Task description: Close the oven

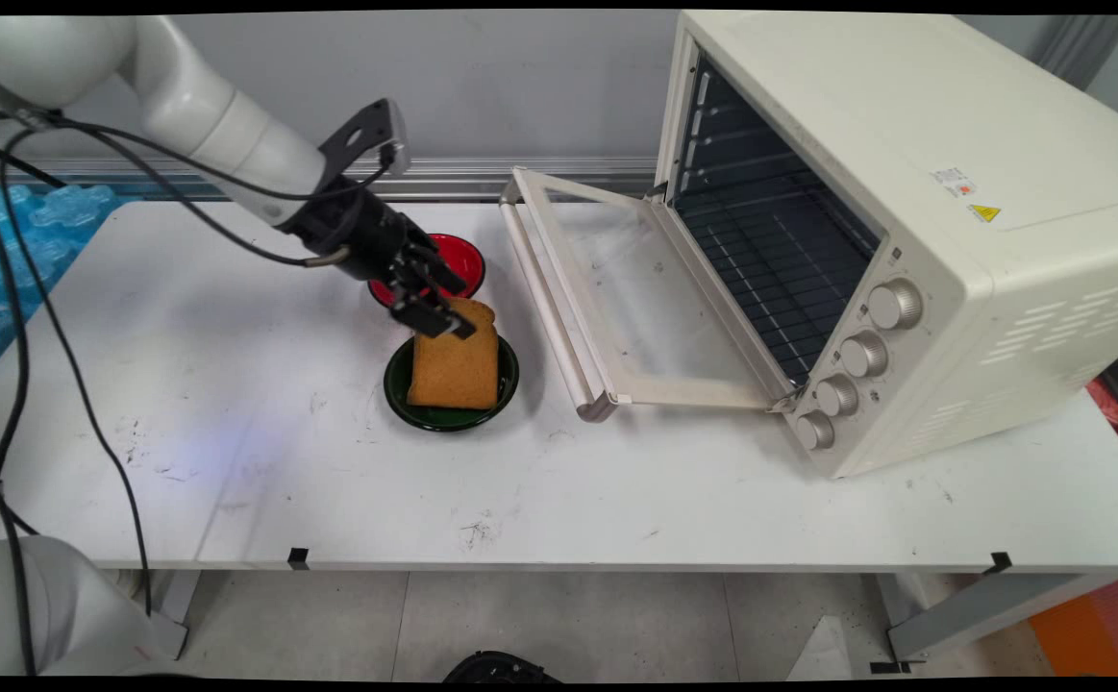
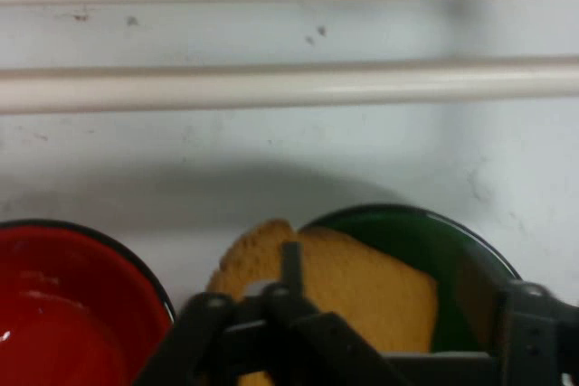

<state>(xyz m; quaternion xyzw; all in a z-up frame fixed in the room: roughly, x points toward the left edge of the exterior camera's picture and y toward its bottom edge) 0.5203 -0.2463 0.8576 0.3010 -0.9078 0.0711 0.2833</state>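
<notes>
At frame centre we see the gripper (image 1: 435,312), shut and empty, above the upper edge of a toast slice (image 1: 456,367), which leans in a green bowl (image 1: 395,387). A red bowl (image 1: 462,255) sits just behind; the oven (image 1: 905,221), right, stands open.

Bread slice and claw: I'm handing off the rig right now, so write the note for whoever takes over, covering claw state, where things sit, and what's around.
Claw: shut and empty, above the bread slice's upper edge.
Bread slice: leans tilted, its lower end in the green bowl.
Red bowl: just behind the green bowl on the table, with nothing visible in it.
Toaster oven: stands at the table's right, its door folded down open toward the bowls, and a wire rack inside.
The bread is not gripped. It is not yet clear of the green bowl.
</notes>
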